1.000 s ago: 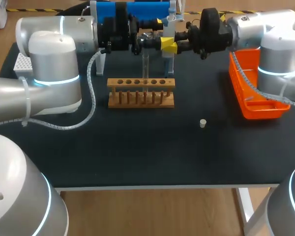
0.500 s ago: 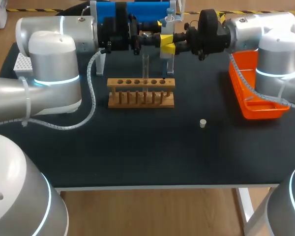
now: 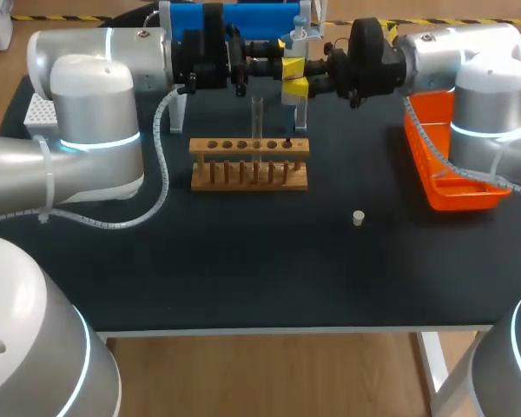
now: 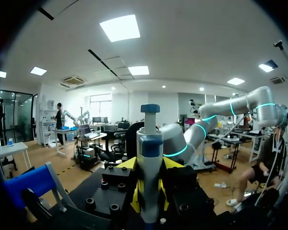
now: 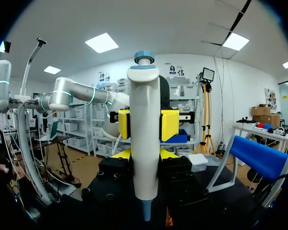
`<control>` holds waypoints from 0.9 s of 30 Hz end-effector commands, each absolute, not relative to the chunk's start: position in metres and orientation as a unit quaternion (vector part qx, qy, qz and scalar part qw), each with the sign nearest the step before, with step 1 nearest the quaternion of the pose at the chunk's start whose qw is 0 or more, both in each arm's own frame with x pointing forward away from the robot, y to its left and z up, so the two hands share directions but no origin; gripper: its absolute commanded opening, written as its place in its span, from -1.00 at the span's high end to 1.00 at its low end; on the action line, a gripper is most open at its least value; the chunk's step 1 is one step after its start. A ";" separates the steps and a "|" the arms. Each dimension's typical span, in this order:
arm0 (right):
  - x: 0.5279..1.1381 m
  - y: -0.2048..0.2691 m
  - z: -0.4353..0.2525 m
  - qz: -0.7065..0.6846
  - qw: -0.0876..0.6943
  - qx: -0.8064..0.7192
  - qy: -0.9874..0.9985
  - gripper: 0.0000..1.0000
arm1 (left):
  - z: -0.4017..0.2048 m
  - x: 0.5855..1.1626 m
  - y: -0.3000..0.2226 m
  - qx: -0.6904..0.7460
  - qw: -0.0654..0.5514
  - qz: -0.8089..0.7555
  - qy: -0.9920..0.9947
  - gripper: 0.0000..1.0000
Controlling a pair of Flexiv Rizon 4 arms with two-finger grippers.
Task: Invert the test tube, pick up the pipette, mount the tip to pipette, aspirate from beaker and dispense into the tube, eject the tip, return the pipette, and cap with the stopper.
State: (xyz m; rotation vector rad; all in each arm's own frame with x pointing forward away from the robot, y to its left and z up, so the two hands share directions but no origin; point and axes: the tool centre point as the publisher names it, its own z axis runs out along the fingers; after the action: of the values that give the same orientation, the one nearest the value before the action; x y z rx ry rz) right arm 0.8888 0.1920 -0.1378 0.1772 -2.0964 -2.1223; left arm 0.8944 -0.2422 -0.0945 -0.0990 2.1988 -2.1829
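The white pipette (image 3: 297, 39) with a blue top stands upright at the back middle of the table, in front of the blue stand (image 3: 243, 17). My right gripper (image 3: 302, 80) is shut on its body, which fills the space ahead of the gripper (image 5: 144, 158) in the right wrist view. My left gripper (image 3: 282, 65) comes from the opposite side; its yellow fingertips (image 5: 124, 123) press the pipette (image 5: 145, 124) from both sides. In the left wrist view the pipette (image 4: 150, 158) rises between my fingers. A clear test tube (image 3: 257, 122) stands in the wooden rack (image 3: 249, 165). The pale stopper (image 3: 359, 217) lies alone on the mat.
An orange tray (image 3: 447, 165) sits along the right edge under my right arm. A white tip box (image 3: 39, 113) shows at the far left behind my left arm. The beaker is hidden from view.
My left gripper's fingers have closed in on the pipette from the left. Both grippers and the pipette have stayed almost in place.
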 end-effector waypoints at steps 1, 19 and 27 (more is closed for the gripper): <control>0.890 0.192 -0.138 -0.708 0.077 0.059 -0.699 1.00 | -0.094 0.894 -0.243 -0.031 0.019 -0.704 0.710 0.83; 0.888 0.192 -0.134 -0.708 0.091 0.067 -0.697 -1.00 | -0.094 0.894 -0.243 -0.031 0.019 -0.704 0.710 1.00; 0.885 0.183 -0.130 -0.710 0.092 0.069 -0.695 -1.00 | -0.094 0.894 -0.243 -0.031 0.019 -0.704 0.710 1.00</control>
State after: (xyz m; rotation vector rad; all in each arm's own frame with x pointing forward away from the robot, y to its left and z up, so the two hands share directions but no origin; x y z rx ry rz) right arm 0.8862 0.1890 -0.1310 0.2035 -2.0639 -2.1094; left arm 0.8933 -0.2427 -0.0947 -0.0968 2.2008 -2.1841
